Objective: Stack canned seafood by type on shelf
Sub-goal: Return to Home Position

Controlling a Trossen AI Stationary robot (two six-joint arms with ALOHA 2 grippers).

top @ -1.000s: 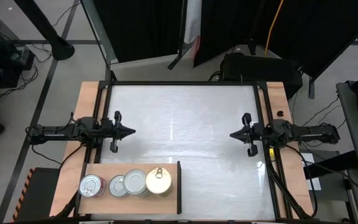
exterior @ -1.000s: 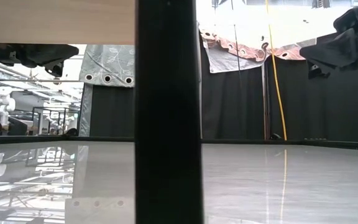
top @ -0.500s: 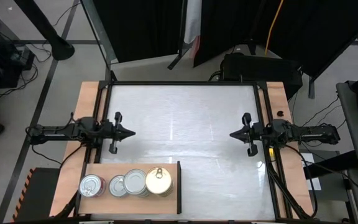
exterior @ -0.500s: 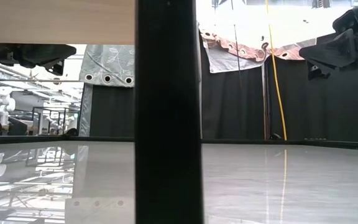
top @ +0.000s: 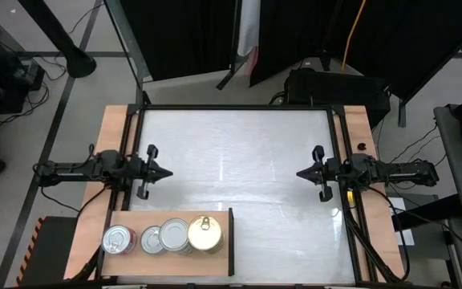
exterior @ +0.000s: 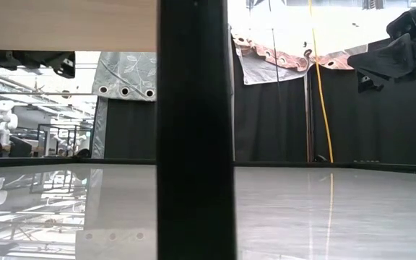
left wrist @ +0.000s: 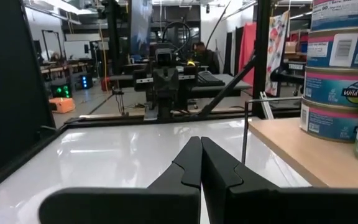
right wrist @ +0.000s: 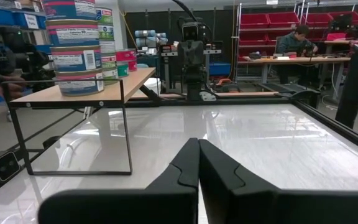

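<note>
Dark left gripper [top: 168, 170] lies level at your table's 9 o'clock, fingers pressed together, pointing inward. Wooden shelf [top: 139, 218] at 7 o'clock carries the stacked cans [top: 175, 235]; its dark upright edge [exterior: 193, 144] blocks your low view. Right gripper [top: 300, 174] at 3 o'clock, fingers likewise together.

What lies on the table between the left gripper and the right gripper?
Nothing. The high view shows only bare table between the left gripper and the right gripper, both shut. The cans stand on the shelf, off that line.
</note>
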